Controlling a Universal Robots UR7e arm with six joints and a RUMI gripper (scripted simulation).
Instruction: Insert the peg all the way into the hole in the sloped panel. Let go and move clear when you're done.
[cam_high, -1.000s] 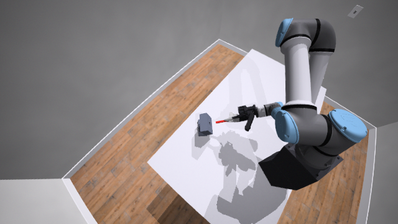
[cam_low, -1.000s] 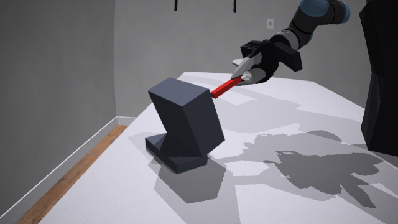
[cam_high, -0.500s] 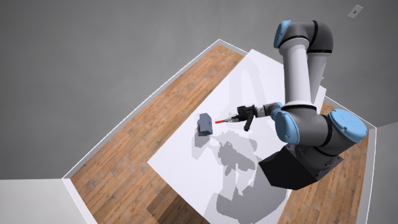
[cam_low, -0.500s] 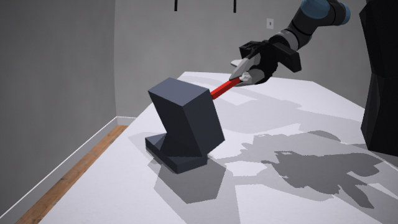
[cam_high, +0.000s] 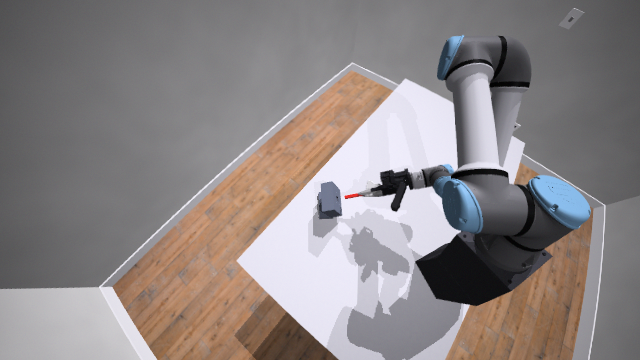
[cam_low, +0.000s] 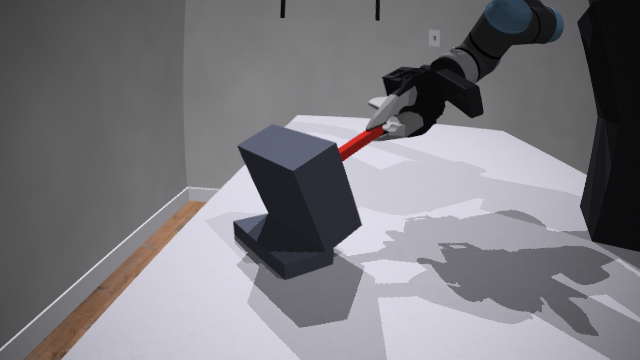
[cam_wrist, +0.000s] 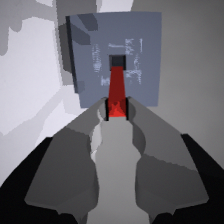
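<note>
Peg (cam_wrist: 116, 90) tip at hole (cam_wrist: 116, 61) in panel (cam_low: 300, 192), near counter's left edge.
Gripper (cam_low: 387, 125) clenched on peg, arm (cam_high: 480, 125) reaching low, tilted down, open counter (cam_low: 475, 320) around.

a white table top (cam_low: 500, 165) carries the scene, set over a wooden plank floor (cam_high: 200, 240) edged by a pale skirting. directly on the white surface stands one dark grey block (cam_low: 300, 195) — a flat foot touching the table, with a thick sloped body leaning above it. the arm's black base (cam_high: 475, 270) sits at the table's far side, well apart from the block — broad grey shadows lie between them.
</note>
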